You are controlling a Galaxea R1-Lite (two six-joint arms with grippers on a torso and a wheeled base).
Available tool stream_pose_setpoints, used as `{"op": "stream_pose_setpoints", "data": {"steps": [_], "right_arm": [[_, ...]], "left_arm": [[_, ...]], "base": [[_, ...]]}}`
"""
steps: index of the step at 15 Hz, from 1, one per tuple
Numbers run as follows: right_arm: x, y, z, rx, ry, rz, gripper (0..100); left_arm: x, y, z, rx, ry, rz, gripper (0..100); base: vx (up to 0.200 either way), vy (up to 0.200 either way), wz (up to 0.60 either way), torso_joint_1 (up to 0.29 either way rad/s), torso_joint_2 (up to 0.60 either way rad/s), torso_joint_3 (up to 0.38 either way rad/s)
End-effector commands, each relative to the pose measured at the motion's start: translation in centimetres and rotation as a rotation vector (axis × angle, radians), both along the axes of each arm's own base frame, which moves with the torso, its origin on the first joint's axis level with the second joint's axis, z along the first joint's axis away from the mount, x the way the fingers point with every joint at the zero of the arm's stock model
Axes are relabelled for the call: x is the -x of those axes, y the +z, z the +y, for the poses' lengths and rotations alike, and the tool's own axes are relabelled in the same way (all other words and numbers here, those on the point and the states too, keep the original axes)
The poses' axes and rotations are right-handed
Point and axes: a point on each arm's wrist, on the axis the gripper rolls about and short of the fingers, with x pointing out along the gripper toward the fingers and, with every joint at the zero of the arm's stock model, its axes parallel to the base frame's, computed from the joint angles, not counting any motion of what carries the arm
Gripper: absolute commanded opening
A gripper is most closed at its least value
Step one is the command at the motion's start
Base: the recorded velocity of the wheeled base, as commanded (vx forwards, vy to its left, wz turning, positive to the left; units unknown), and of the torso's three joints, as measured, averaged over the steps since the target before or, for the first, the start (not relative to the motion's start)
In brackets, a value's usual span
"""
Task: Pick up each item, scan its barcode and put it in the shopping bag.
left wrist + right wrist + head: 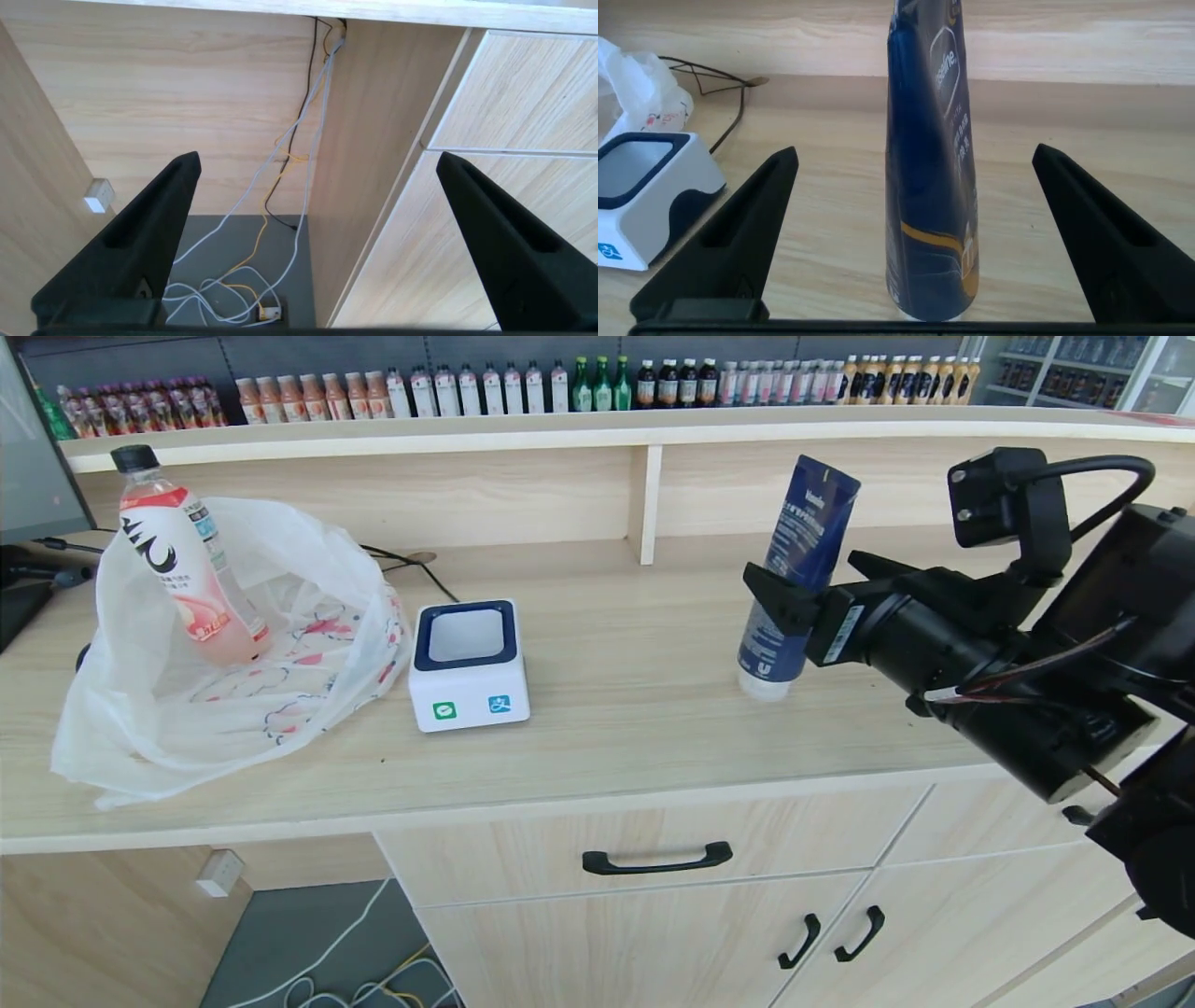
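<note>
From my console I take the white scanner (pixel 467 663) in the middle of the desk (pixel 635 644) as my reference. To the robot's right of the scanner, well apart from it, the blue tube (pixel 808 523) stands upright on its pale cap, touching the desk. The right pincer (pixel 803 574) sits level with the tube's middle, one black finger on each side. In the right wrist view that pincer (pixel 915 154) has its fingers spread wide, and the tube (pixel 929 187) stands between them with a clear gap on both sides, so nothing is clamped. That view also shows the scanner (pixel 640 196) farther off, with a corner of the shopping bag (pixel 635 84) beyond it. On the scanner's other side, to the robot's left and just beside it, the thin white shopping bag (pixel 280 681) lies open on the desk. A pink drink bottle (pixel 187 565) with a black cap leans inside the bag, its neck rising above the rim. The left pincer (pixel 318 159) hangs lower than the scanner, below the desk top, with its fingers wide apart and nothing between them. It faces a wooden recess where loose cables (pixel 290 187) run down to a grey floor. Behind the scanner, past a raised ledge, a long row of bottles (pixel 597 383) lines a shelf.
</note>
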Motion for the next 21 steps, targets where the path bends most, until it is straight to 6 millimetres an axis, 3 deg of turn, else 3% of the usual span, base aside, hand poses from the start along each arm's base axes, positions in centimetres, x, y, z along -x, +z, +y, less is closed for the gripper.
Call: {"op": "stream_pose_setpoints", "data": {"steps": [1, 9, 21], "right_arm": [[-0.7, 0.1, 0.4, -0.018, 0.003, 0.004, 100], [-2.9, -1.6, 1.6, -0.014, -0.049, 0.057, 100], [-4.6, -3.0, 2.3, -0.026, -0.078, 0.096, 100]], "left_arm": [[0.0, 0.0, 0.0, 0.000, 0.001, 0.000, 100], [0.0, 0.0, 0.0, 0.000, 0.001, 0.000, 100], [0.0, 0.0, 0.0, 0.000, 0.001, 0.000, 100]], "base": [[0.000, 0.000, 0.00, 0.000, 0.00, 0.000], [0.000, 0.000, 0.00, 0.000, 0.00, 0.000], [0.000, 0.000, 0.00, 0.000, 0.00, 0.000]]}}
